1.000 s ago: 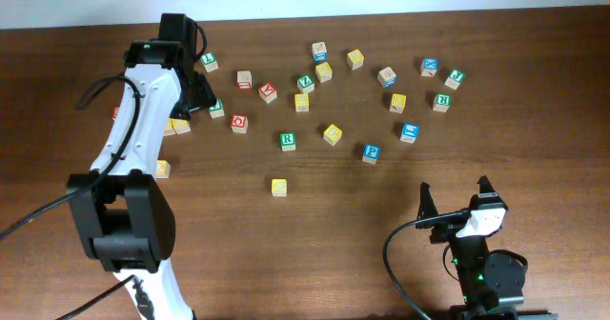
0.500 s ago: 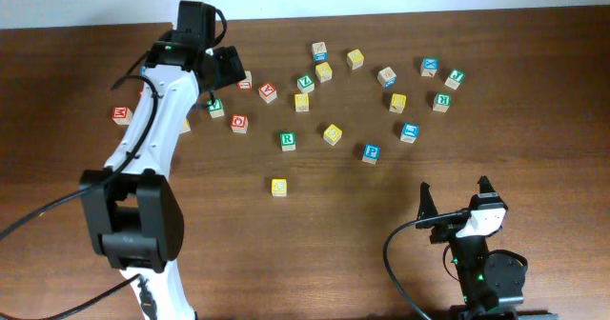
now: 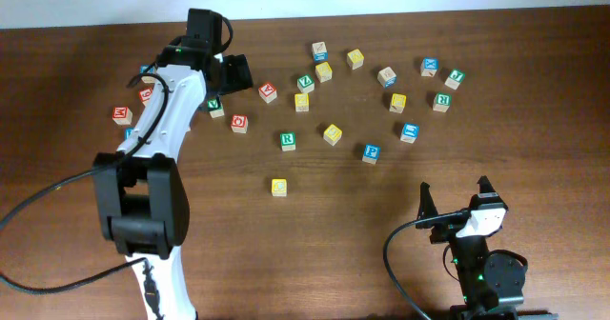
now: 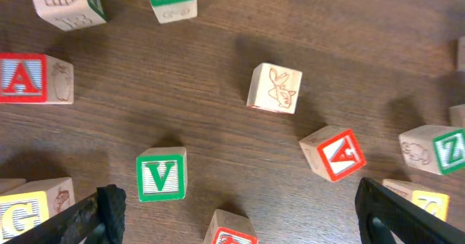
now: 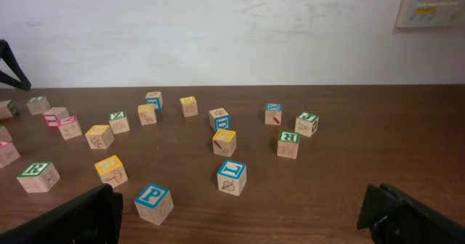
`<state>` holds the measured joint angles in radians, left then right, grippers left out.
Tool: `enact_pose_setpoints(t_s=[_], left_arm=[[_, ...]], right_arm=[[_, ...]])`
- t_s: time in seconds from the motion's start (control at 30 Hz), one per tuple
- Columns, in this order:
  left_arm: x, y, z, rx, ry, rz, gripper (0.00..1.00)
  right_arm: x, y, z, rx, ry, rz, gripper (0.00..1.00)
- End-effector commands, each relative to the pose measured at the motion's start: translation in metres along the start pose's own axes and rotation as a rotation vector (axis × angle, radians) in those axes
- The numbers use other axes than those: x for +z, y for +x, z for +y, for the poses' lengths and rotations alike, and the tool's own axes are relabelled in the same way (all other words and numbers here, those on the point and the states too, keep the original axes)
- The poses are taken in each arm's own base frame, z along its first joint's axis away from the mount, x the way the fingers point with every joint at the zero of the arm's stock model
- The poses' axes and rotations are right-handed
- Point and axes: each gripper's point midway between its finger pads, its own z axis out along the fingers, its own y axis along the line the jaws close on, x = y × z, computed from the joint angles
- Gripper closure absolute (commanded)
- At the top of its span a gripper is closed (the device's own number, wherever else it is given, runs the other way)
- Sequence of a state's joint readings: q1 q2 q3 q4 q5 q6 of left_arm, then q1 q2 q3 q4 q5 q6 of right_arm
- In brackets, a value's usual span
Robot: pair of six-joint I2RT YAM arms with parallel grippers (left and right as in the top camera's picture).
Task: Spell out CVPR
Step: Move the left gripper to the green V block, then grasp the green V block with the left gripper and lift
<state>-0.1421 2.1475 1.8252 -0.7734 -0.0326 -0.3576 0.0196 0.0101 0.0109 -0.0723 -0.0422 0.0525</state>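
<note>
Left gripper (image 4: pixel 240 213): hovering, jaws spread wide, over the green V cube (image 4: pixel 161 175).
Risk: one of its fingers (image 4: pixel 110 204) clipping the neighbouring yellow G cube (image 4: pixel 18 213) while descending.

On my left wrist camera I can read a green V (image 4: pixel 161 175) on a wood cube near the bottom. A red A (image 4: pixel 22 77) is on a cube at the left edge, and a tilted red A (image 4: pixel 338 155) is on a cube to the right. A yellow G (image 4: pixel 16 213) shows in the bottom left corner. On my right wrist camera, a blue P (image 5: pixel 152 197) is on the nearest cube. A far green R (image 5: pixel 289 136) is on a cube behind it, to the right. From above I read a green R (image 3: pixel 288 140) on a cube left of the P.
</note>
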Motion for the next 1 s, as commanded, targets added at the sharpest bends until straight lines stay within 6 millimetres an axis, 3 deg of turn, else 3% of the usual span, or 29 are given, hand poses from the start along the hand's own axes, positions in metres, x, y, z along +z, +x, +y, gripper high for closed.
enact_pose_setpoints(t_s=[0.0, 0.1, 0.17, 0.27, 0.37, 0.47, 0.53, 0.6, 0.67, 0.8, 0.97], left_arm=[[0.033, 0.019, 0.012, 0.018, -0.05, 0.07, 0.07], [0.035, 0.013, 0.032, 0.013, -0.151, 0.037, 0.12], [0.039, 0.016, 0.033, 0.011, -0.155, 0.048, 0.14], [0.066, 0.035, 0.039, 0.009, -0.175, 0.11, 0.12], [0.069, 0.033, 0.042, 0.002, -0.179, 0.103, 0.16], [0.077, 0.036, 0.054, -0.013, -0.194, 0.123, 0.31], [0.08, 0.039, 0.055, -0.012, -0.197, 0.133, 0.35], [0.08, 0.038, 0.054, -0.013, -0.195, 0.126, 0.51], [0.08, 0.038, 0.054, -0.013, -0.195, 0.126, 0.52], [0.08, 0.038, 0.054, -0.013, -0.195, 0.126, 0.66], [0.08, 0.036, 0.054, -0.013, -0.193, 0.12, 0.65]], right_arm=[[0.0, 0.002, -0.002, 0.0, 0.009, 0.004, 0.02], [0.0, 0.002, -0.002, 0.0, 0.009, 0.004, 0.02], [0.0, 0.002, -0.002, 0.0, 0.009, 0.004, 0.02], [0.0, 0.002, -0.002, 0.0, 0.009, 0.004, 0.02], [0.0, 0.002, -0.002, 0.0, 0.009, 0.004, 0.02], [0.0, 0.002, -0.002, 0.001, 0.009, 0.004, 0.02], [0.0, 0.002, -0.002, 0.0, 0.009, 0.004, 0.02], [0.0, 0.002, -0.002, 0.0, 0.009, 0.004, 0.02], [0.0, 0.002, -0.002, 0.0, 0.009, 0.004, 0.02], [0.0, 0.002, -0.002, 0.0, 0.009, 0.004, 0.02], [0.0, 0.002, -0.002, 0.0, 0.009, 0.004, 0.02]])
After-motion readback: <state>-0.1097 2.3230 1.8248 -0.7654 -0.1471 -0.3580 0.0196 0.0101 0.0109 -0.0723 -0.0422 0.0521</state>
